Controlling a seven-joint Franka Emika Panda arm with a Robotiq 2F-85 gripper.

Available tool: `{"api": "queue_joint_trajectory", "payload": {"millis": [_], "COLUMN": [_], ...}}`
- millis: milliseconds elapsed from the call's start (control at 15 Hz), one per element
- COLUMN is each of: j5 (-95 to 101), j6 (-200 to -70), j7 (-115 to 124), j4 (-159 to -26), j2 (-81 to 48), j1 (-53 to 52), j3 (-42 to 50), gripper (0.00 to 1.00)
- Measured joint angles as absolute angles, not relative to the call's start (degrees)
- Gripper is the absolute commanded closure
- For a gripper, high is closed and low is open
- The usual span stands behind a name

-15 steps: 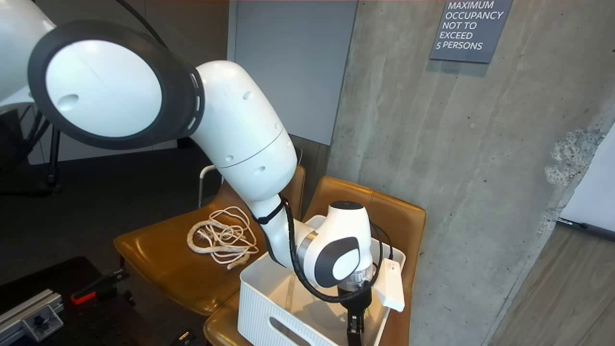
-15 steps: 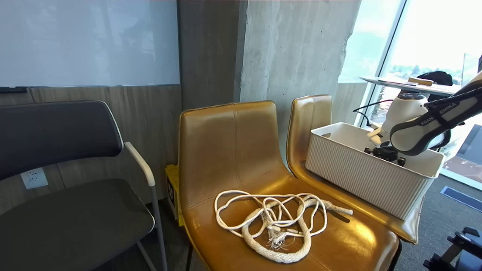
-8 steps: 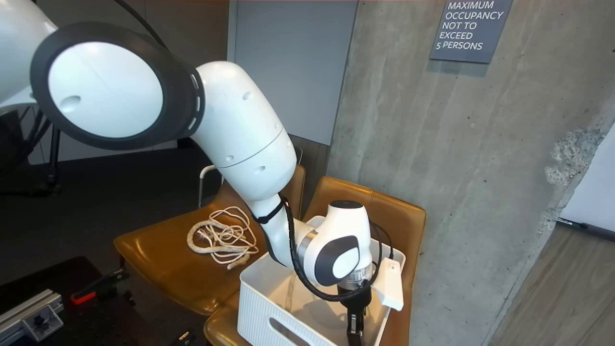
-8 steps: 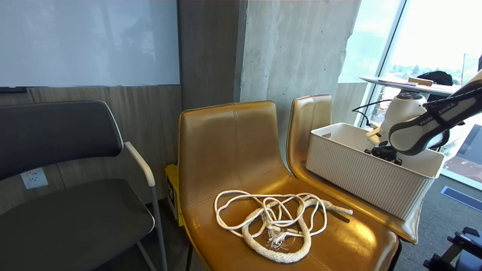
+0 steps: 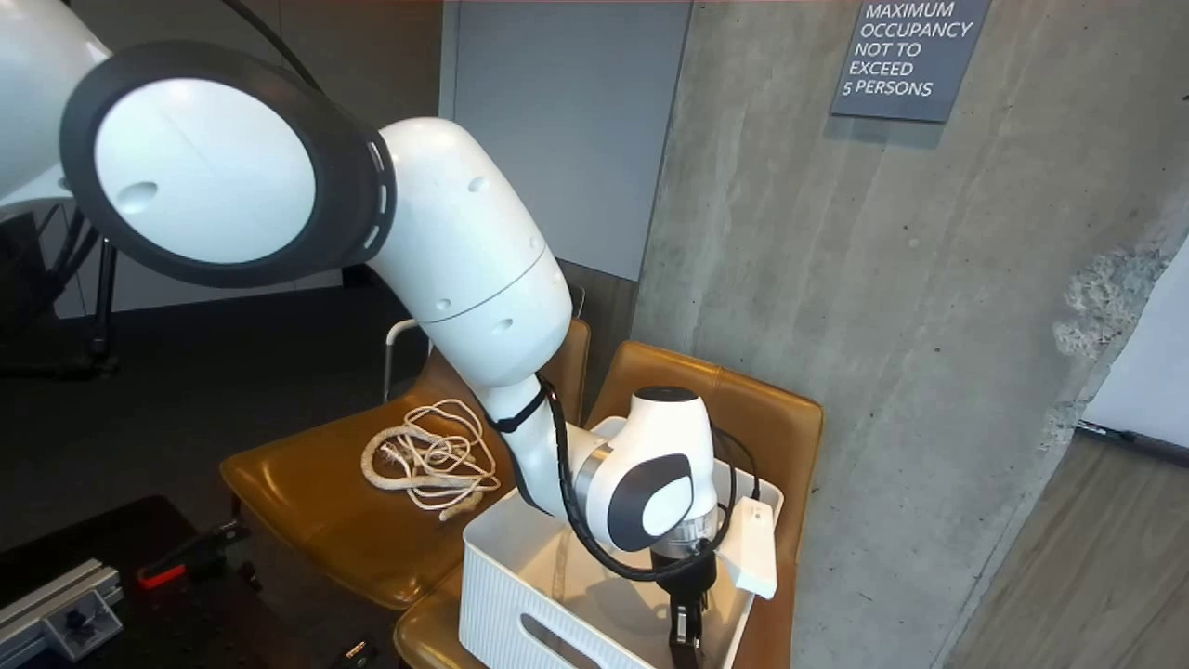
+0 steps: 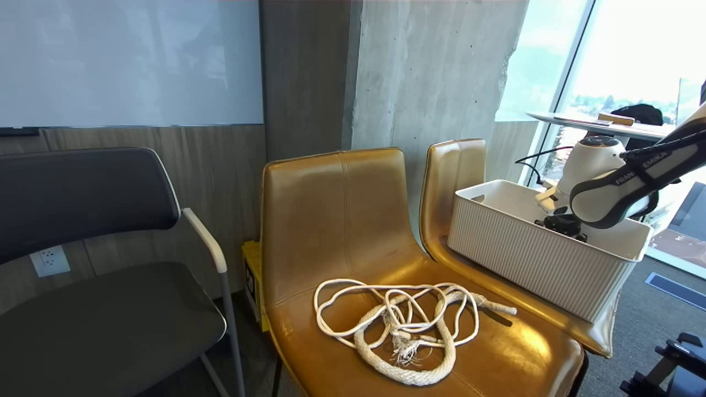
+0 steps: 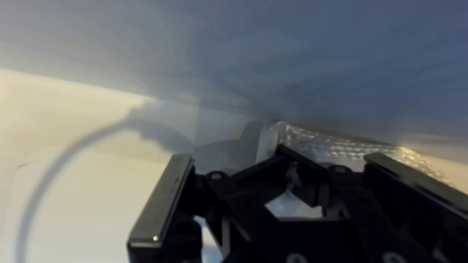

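My black gripper point(image 5: 685, 643) reaches down inside a white ribbed bin point(image 6: 529, 270), which stands on a tan chair. In the wrist view the gripper point(image 7: 281, 149) is open, its tips well apart. A pale braided piece, likely thick rope point(image 7: 343, 148), lies just beyond the tips, along the bin's inner wall point(image 7: 329, 73). Between the fingers a faint whitish wisp shows; whether it is gripped or only behind them is unclear. The bin's side hides the fingertips in an exterior view. A thin pale strip point(image 5: 560, 562) lies on the bin floor.
On the adjoining tan chair point(image 6: 336, 215) sits a tangled white rope point(image 6: 413, 377). A dark chair point(image 6: 110, 314) stands beside it. A concrete pillar point(image 5: 882, 279) rises behind the bin. Near the robot base are an aluminium profile point(image 5: 56, 609) and a black clamp point(image 5: 200, 555).
The gripper's fingers have drawn closer together from a wider stance. The arm has shifted only very slightly; the bin and the rope on the chair stay where they were.
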State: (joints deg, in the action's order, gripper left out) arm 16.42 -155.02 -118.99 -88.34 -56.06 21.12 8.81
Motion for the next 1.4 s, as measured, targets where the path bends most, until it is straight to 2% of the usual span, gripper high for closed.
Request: {"api": "queue_joint_trajectory", "payload": {"millis": [333,600,933,1400], "j5": [18.41,24.19,38.14,53.12], "j6": [-157.24,-160.78,-163.78,-159.45], "j7": [-115.04,-109.37,-97.85,-83.21], "j4": [-91.26,-98.70,-108.57,-111.26], "j2": [-51.16,-42.17,-29.84,-19.13], "j1": [17.38,11.33,2.13,-14.02], "j3": [9.48,13.91,21.40,23.80], "gripper": [1.00,1.00,1.00,1.00]}}
